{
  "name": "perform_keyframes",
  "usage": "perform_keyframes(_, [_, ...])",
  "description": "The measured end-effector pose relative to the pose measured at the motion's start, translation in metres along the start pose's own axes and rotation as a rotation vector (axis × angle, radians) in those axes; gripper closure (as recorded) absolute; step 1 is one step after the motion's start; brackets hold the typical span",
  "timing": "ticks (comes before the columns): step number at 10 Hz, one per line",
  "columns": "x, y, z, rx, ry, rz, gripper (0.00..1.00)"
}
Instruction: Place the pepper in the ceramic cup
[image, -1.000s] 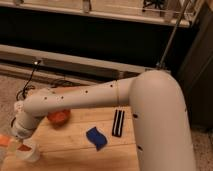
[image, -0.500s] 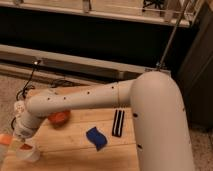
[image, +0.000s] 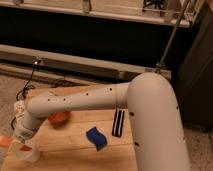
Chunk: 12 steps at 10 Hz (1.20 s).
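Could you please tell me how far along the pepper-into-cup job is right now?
Done: the pepper appears to have reached the ceramic cup, with an orange bit showing at its rim. In hand: the gripper hangs right above the cup. Left: releasing the pepper, if it is not yet released, and withdrawing the arm.

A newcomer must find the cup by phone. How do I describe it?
On the wooden table, look to the corner at the picture's lower left, where the gripper hangs. The cup stands just beneath it: small, plain, white and round, unlike the wavy blue sponge and black strip to its right.
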Motion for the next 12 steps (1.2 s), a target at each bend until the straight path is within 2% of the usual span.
perform_keyframes(4, [-0.0002,-0.0010,-0.0012,0.033,0.052,-0.052,1.00])
perform_keyframes(12, [-0.0016,0.0032,-0.0083,0.032,0.117,-0.098,1.00])
